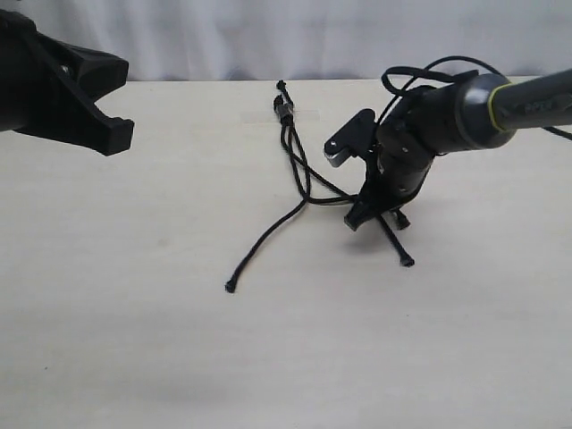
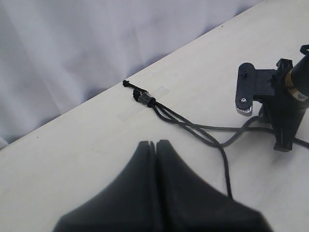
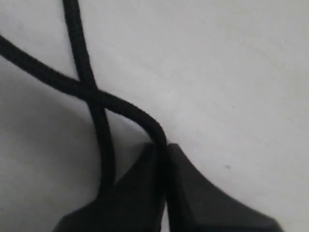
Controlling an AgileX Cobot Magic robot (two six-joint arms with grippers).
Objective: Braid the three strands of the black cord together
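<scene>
The black cord (image 1: 286,112) lies on the pale table with its knotted top under clear tape, also seen from the left wrist (image 2: 145,99). Three strands fan out from it. One runs to the lower left and ends at a knobby tip (image 1: 231,288). Another ends at a tip (image 1: 408,263) just past the right gripper. My right gripper (image 1: 359,218) is down at the table, shut on a strand (image 3: 145,118) that crosses over a second strand (image 3: 104,140). My left gripper (image 2: 156,143) is shut with nothing in it, raised at the far left (image 1: 116,136), well away from the cord.
The pale tabletop (image 1: 134,340) stretches wide on both sides of the cord. A white curtain (image 1: 223,36) hangs behind the table's far edge. The right arm's own black cables (image 1: 420,76) loop above its wrist.
</scene>
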